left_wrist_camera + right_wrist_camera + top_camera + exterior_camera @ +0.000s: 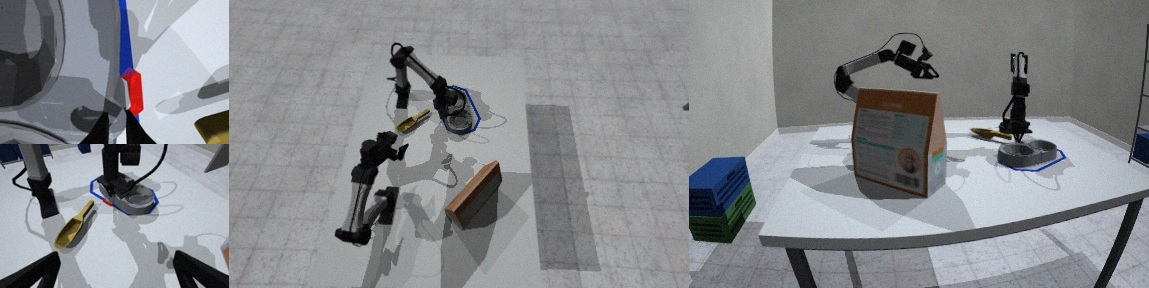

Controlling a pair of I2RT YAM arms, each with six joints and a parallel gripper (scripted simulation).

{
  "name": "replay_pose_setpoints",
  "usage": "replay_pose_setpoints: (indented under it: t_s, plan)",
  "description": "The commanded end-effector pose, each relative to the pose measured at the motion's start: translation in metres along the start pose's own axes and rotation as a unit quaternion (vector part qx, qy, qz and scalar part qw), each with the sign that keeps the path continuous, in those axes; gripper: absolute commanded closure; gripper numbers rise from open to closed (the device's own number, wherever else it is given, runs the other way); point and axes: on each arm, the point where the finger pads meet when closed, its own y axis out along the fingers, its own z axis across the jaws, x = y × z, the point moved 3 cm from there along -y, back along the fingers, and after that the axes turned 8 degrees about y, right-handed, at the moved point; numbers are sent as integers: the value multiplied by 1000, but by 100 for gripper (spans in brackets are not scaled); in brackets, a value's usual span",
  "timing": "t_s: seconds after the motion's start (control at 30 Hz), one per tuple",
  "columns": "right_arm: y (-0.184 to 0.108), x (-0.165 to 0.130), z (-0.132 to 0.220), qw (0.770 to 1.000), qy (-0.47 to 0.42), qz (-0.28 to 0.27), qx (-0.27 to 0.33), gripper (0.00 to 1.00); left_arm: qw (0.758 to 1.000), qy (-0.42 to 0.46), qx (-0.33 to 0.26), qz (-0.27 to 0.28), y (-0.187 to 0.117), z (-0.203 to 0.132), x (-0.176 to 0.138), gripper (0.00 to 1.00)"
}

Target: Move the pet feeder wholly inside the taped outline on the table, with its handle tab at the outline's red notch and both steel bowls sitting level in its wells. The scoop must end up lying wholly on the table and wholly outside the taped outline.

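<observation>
The grey pet feeder [472, 118] [1025, 160] [78, 64] [136, 210] lies within the blue outline [479, 119] [126, 42] [91, 187] or very near its tape; its notch-side edge is close against it. The red notch [136, 93] [107, 203] is beside my left fingertips. Two bowls look level in the wells. My left gripper [1019, 140] [117, 115] is shut on the feeder at its notch-side edge, seemingly the handle tab, mostly hidden. The yellow scoop [410, 122] [990, 133] [69, 232] lies on the table outside the outline. My right gripper [404, 152] [937, 76] [116, 256] is open, raised and empty.
An orange and white food bag [473, 196] [889, 142] stands on the table, on the right arm's side, away from the feeder. The scoop lies between the left arm's base and the right gripper. Blue and green crates [721, 200] stand on the floor.
</observation>
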Motion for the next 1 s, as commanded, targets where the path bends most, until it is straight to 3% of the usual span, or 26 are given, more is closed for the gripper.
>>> replay_pose_setpoints:
  t_s: [0.0, 0.53, 0.77, 0.97]
  plan:
    - [1, 1, 1, 1000, 0, -2, 2, 0, 1000, 27, -3, -7, 6, -6, 6, 92]
    - [1, 1, 1, 1000, 0, -2, 2, 0, 998, 55, -2, -8, 6, -12, 6, 92]
    - [1, 1, 1, 1000, 0, -2, 2, 0, 998, -55, -10, 4, 9, -3, -4, 92]
    - [1, 1, 1, 1000, 0, -2, 2, 0, 999, -46, -2, 4, 9, 3, -6, 92]
